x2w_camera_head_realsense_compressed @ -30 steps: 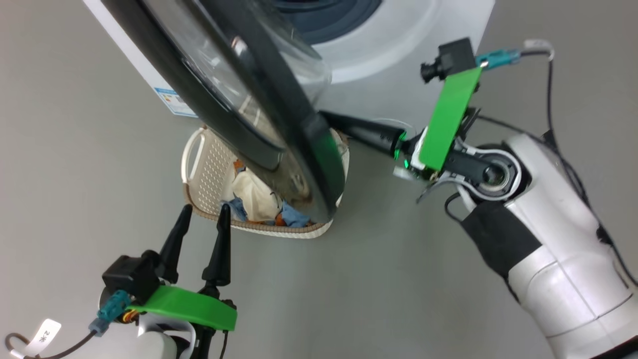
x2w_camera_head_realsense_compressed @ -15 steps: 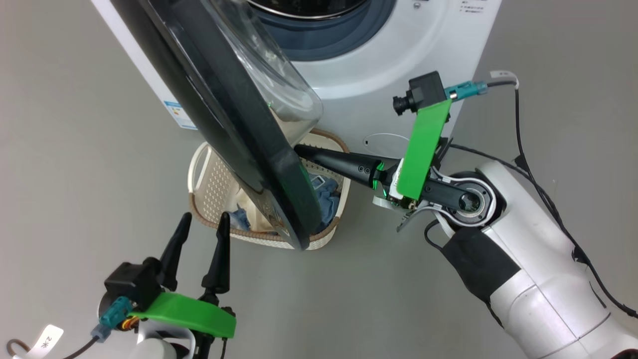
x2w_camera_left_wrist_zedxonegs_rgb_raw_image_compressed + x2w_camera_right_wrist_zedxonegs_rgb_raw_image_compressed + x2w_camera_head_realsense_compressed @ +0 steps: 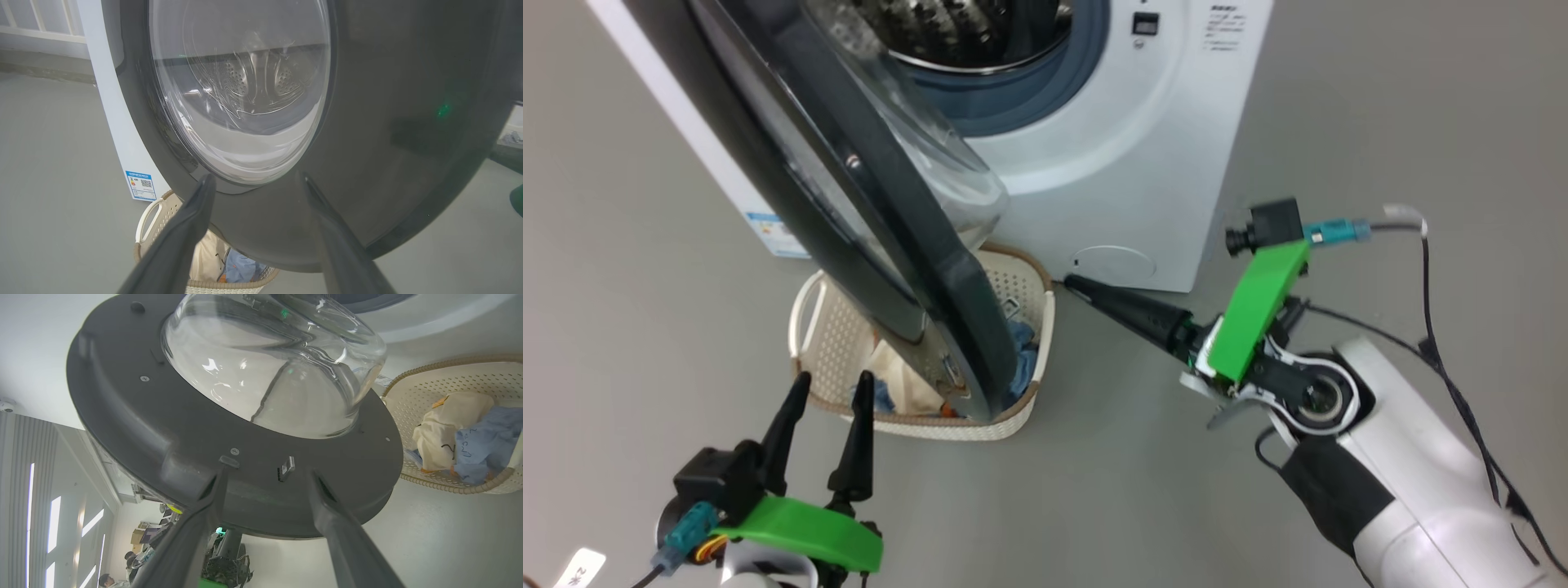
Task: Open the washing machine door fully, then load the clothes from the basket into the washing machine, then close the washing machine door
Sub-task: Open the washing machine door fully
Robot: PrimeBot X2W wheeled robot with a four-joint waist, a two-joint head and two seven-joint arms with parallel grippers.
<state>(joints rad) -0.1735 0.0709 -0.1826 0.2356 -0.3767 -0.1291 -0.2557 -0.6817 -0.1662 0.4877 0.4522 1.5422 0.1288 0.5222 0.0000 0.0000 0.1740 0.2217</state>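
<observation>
The washing machine [image 3: 1111, 163] stands at the top with its steel drum [image 3: 964, 24] exposed. The washing machine door [image 3: 968, 318] hangs swung out over the basket [image 3: 833, 359], hiding its middle. Cream and blue clothes [image 3: 894, 384] lie inside the basket [image 3: 429, 384]; the clothes [image 3: 441, 428] show plainly in the right wrist view. My right gripper [image 3: 1072, 284] is open, just right of the basket and apart from the door [image 3: 204, 428], its spread fingers [image 3: 327, 514] facing the door's inner side. Near the basket's front, my left gripper [image 3: 829, 388] is open and empty, facing the door's outer face [image 3: 388, 122].
Grey floor [image 3: 1135, 490] spreads around the machine. A blue label [image 3: 768, 233] marks the machine's left side. Beyond the door in the right wrist view, a person [image 3: 106, 580] and equipment stand far back. My right forearm [image 3: 1405, 474] fills the lower right.
My right gripper has drawn back from the door's edge and opened. The camera has shifted, so more of the drum and machine front shows. The left gripper is unchanged.
</observation>
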